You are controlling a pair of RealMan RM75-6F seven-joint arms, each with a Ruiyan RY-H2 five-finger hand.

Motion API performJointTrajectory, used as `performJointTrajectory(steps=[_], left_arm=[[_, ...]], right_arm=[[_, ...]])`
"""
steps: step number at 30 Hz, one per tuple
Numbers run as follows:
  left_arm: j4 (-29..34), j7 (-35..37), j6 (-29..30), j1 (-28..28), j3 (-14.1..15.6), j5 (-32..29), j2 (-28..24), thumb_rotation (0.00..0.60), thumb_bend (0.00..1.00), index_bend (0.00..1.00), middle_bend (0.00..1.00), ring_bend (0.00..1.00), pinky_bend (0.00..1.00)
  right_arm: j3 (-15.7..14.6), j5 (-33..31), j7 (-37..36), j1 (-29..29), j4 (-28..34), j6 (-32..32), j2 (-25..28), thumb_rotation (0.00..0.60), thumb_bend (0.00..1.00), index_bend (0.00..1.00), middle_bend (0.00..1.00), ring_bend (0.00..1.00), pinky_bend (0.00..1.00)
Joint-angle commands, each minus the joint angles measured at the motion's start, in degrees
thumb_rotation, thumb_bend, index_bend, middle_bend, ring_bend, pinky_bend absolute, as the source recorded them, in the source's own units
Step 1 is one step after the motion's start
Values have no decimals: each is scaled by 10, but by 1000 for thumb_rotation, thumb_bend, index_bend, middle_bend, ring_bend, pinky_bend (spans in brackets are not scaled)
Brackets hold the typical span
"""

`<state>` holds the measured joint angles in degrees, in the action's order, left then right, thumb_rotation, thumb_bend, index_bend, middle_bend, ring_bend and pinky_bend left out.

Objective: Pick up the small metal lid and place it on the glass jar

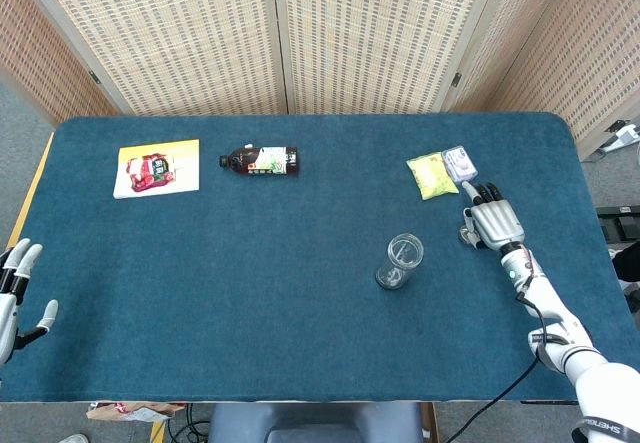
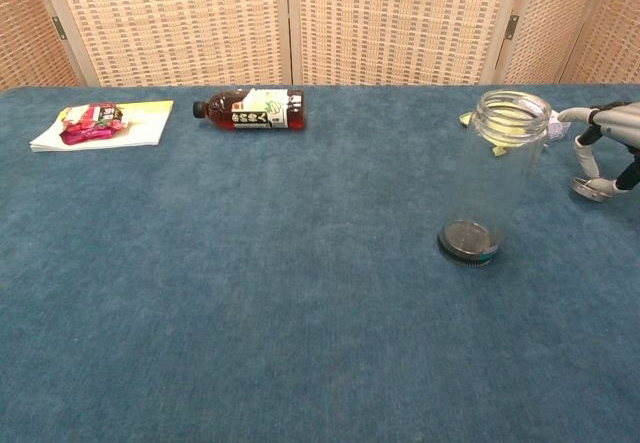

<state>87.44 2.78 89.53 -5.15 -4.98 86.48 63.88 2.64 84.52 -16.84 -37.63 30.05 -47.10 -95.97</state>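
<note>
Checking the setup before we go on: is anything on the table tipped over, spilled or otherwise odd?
Only the dark drink bottle lies on its side near the far edge, cap on, with no spill visible. The glass jar stands upright and open. The small metal lid is at the right robot hand, tilted.

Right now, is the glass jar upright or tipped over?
Upright: the glass jar stands on its base, open mouth up, with no lid on it.

Dark teal table [image 1: 300, 263], clear glass jar [image 1: 401, 260], silver lid [image 2: 592, 190], yellow packet [image 1: 431, 176].
</note>
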Motion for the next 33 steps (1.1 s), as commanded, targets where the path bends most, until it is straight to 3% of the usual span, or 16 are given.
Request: performJointTrajectory(steps=[1, 7, 22, 33], left_arm=[[0, 1, 1, 1, 0, 1, 0, 600, 349, 0, 22, 0, 83], [0, 1, 6, 2, 1, 5, 1, 600, 350, 0, 21, 0, 83], [2, -26, -3, -1, -3, -11, 7, 600, 349, 0, 21, 0, 83], [2, -35, -13, -3, -7, -25, 9, 600, 349, 0, 21, 0, 83]], right_arm=[[6, -3, 15, -1, 25, -11, 16, 600, 385, 635, 18, 0, 0], [23, -12, 62, -4, 106, -36, 62, 600, 385, 635, 18, 0, 0], [88, -84, 255, -15, 442, -58, 241, 600, 386, 635, 18, 0, 0], [109, -132, 333, -18, 581, -71, 315, 600, 385, 635, 18, 0, 0]])
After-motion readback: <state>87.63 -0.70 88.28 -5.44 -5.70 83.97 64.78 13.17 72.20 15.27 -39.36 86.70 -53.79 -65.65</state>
